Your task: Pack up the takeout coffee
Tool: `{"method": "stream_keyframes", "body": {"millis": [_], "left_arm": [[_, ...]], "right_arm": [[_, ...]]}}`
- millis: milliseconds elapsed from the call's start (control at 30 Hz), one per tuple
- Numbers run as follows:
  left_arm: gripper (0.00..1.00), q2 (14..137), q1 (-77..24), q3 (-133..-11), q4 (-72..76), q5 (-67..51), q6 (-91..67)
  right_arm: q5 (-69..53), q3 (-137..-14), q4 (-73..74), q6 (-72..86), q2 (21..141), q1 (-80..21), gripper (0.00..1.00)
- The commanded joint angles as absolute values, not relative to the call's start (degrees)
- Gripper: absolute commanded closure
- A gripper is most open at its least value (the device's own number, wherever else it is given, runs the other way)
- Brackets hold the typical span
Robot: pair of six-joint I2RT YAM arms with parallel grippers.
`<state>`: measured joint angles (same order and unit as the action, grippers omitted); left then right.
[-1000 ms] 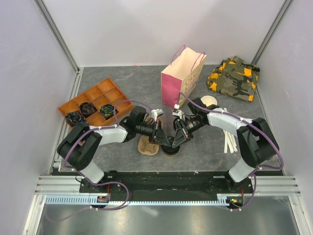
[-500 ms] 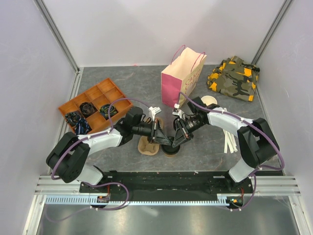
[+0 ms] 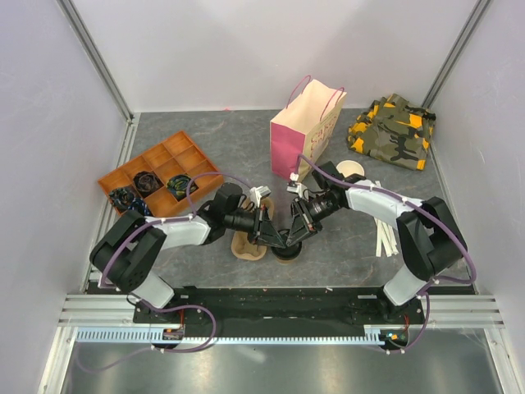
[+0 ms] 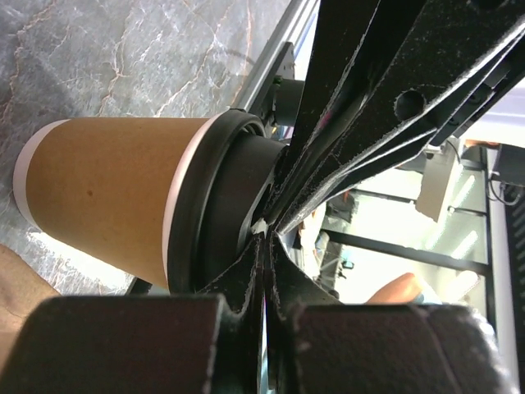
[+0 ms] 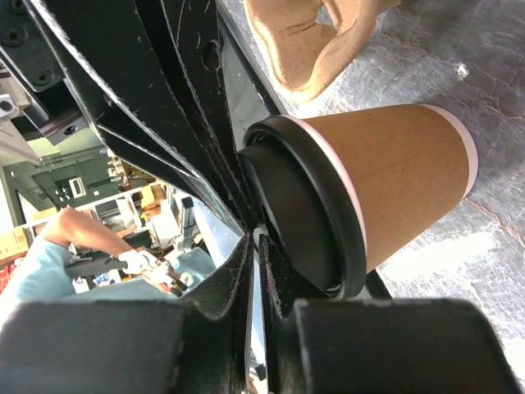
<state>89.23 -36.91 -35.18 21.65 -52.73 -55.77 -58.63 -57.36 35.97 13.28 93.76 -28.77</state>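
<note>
The takeout coffee (image 4: 107, 197) is a tan paper cup standing on the table with a black lid (image 4: 217, 205) on top. In the top view it sits low in the middle (image 3: 285, 251), mostly hidden under both grippers. My left gripper (image 4: 264, 234) is shut, its tips (image 3: 279, 237) resting on the lid's top from the left. My right gripper (image 5: 254, 234) comes from the right (image 3: 290, 236), jaws closed to a thin slit with nothing between them, tips against the lid (image 5: 303, 213) of the cup (image 5: 402, 189).
A brown cardboard cup carrier (image 3: 248, 245) lies just left of the cup. A pink paper bag (image 3: 299, 131) stands open behind. An orange divided tray (image 3: 156, 176) is at the left, a camouflage cloth (image 3: 392, 131) at the back right, white sticks (image 3: 384, 238) at the right.
The left arm's elbow swung out to the left and came back. Both grippers' tips stayed on the cup's lid, and the cup has not moved.
</note>
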Motion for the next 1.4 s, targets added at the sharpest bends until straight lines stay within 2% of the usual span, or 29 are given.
{"method": "stream_keyframes", "body": {"millis": [0, 833, 1367], "left_arm": [[0.98, 93.6, -35.5, -33.3, 17.8, -47.3, -53.8], [0.98, 98.1, -34.2, -34.0, 12.0, -41.7, -48.7], [0.98, 90.4, -35.2, -38.0, 13.6, -46.6, -48.6]], "right_arm": [[-55.9, -56.7, 34.5, 10.7, 96.6, -29.2, 0.87], [-51.2, -54.0, 35.1, 4.6, 100.6, -29.0, 0.91], [-63.0, -62.4, 36.0, 9.7, 93.1, -28.5, 0.92]]}}
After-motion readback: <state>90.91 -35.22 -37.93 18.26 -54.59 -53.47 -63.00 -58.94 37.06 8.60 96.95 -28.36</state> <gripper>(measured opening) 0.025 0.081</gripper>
